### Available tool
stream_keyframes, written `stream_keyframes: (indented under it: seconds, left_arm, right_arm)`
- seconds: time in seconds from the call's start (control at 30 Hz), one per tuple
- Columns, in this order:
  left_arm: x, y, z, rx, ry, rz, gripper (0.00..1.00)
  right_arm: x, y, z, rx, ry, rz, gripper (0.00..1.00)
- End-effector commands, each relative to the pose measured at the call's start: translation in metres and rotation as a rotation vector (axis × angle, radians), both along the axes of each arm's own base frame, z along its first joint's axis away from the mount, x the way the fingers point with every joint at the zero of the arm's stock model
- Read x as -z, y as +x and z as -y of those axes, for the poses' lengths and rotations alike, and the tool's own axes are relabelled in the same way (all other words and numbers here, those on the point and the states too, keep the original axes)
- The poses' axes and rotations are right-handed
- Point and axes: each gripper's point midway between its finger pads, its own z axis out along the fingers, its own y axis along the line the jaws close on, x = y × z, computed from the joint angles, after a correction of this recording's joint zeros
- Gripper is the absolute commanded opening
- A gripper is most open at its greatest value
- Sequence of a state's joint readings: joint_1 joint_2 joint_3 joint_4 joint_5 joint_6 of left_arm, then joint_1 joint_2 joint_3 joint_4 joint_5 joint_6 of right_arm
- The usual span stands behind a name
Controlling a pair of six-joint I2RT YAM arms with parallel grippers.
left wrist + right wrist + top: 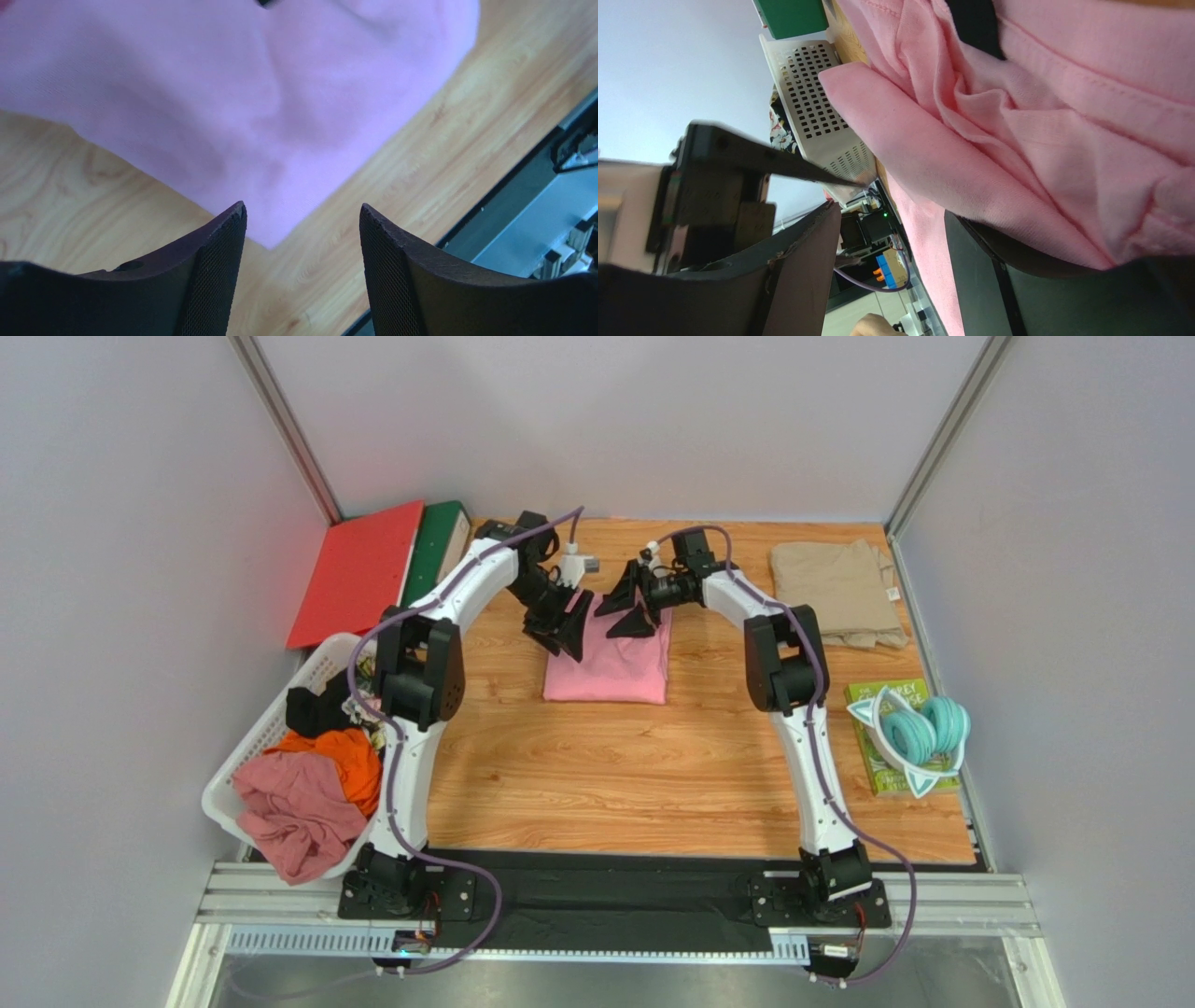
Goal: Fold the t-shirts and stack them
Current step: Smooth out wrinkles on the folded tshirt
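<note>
Left wrist: left gripper agape near pink t-shirt

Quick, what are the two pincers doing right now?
Left pincer: open, holding nothing, by the pink t-shirt.
Right pincer: open, the t-shirt draped on one finger.

White-shelled left arm and right arm, black joints and bases, purple cables looped along each, black wedge-shaped left hand and right hand, fingers faced with fine mesh texture
</note>
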State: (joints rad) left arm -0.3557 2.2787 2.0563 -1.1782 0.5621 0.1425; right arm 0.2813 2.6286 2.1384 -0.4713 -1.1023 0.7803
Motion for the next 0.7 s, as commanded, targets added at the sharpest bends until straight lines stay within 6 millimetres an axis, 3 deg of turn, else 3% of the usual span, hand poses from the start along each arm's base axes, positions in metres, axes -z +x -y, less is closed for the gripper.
stream_keyframes:
  seconds: [0.0,0.23,0.33,0.53,0.67]
  left_arm:
    - [0.005,0.028,0.002,-0.069,0.009,0.010,0.67]
    - [0.016,0.065,0.010,-0.148,-0.039,0.045,0.65]
    - [0.019,0.083,0.005,-0.220,-0.069,0.053,0.64]
    - [0.050,0.095,-0.013,-0.303,-0.036,-0.001,0.64]
    - [0.076,0.082,-0.030,-0.292,0.059,-0.059,0.64]
  right_arm:
    - [-0.019,0.006,0.010,0.017,0.021,0.043,0.63]
    - [-0.001,0.000,0.013,0.018,0.001,0.007,0.64]
    - [0.009,-0.005,0.014,0.013,-0.005,-0.009,0.64]
    - [0.014,-0.010,0.018,0.013,-0.015,-0.014,0.64]
    - [0.010,-0.015,0.026,0.019,-0.031,-0.010,0.64]
